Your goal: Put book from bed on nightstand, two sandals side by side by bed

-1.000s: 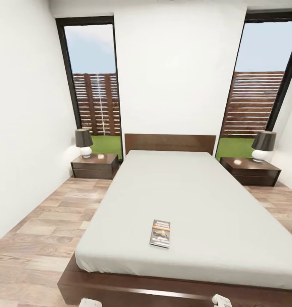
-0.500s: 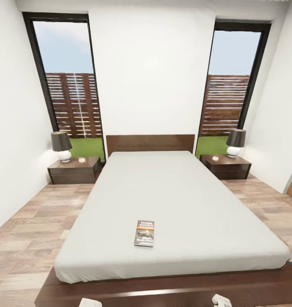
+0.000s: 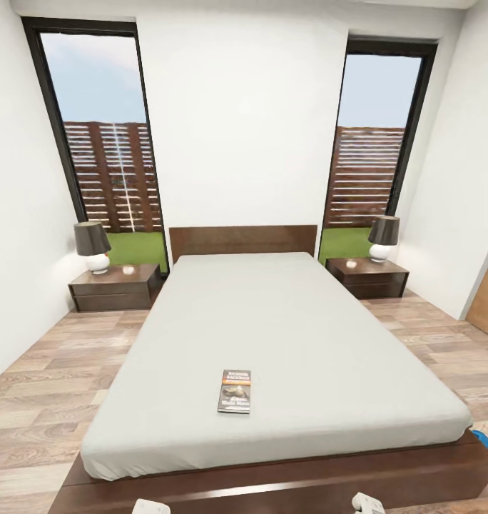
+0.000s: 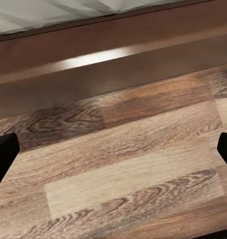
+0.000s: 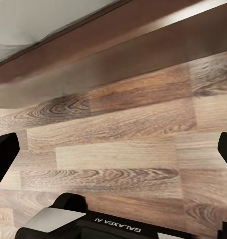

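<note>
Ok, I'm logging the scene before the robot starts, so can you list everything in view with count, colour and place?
bed: one, pale grey mattress on a dark brown frame with headboard, centre of the room.
book: one, dark cover with an orange strip, flat on the mattress near the foot.
nightstands: two, dark brown, one at the left of the headboard, one at the right.
lamps: two, dark shades on white bases, one on each nightstand.
sandal: a blue edge on the floor by the bed's right foot corner; count unclear.
windows: two, dark-framed, showing fence and grass.
floor: wood planks.
left pincer: black fingertips wide apart, over the floor.
right pincer: the same.
</note>
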Motion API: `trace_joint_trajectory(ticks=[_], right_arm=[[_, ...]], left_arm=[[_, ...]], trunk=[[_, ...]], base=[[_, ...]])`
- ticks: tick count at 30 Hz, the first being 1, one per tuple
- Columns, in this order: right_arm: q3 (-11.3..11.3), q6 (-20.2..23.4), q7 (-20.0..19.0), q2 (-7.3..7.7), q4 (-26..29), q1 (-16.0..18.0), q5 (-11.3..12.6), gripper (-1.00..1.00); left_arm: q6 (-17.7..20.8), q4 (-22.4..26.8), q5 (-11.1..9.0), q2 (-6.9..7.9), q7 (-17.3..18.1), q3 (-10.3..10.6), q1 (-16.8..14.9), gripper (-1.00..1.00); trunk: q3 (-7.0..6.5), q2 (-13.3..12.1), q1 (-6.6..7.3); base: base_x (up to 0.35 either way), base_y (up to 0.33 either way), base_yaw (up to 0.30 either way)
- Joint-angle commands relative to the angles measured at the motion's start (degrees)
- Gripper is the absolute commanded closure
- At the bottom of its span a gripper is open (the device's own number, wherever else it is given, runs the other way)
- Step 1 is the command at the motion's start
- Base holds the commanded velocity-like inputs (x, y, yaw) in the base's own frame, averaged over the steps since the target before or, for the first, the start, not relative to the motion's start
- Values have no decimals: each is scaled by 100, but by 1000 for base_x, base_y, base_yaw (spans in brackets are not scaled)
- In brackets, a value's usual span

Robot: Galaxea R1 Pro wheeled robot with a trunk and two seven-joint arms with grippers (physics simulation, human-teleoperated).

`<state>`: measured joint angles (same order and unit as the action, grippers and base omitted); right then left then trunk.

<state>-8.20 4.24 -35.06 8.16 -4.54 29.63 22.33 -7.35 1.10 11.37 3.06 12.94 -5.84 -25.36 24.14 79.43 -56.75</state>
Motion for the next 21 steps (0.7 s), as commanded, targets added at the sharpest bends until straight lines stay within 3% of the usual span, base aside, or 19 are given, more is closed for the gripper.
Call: trace_joint_trajectory(ticks=[1,21], right_arm=[[-41,25,-28,-2,-12,8,61,-100],[-35,25,-28,63,-12,8,70,-100]], left_arm=[[-21,-5,55,1,15,-51,-4,-100],[-11,-5,55,1,15,-52,-4,-100]], trunk=[[6,4,0],[6,4,0]], base=[[0,0,-2],[0,0,0]])
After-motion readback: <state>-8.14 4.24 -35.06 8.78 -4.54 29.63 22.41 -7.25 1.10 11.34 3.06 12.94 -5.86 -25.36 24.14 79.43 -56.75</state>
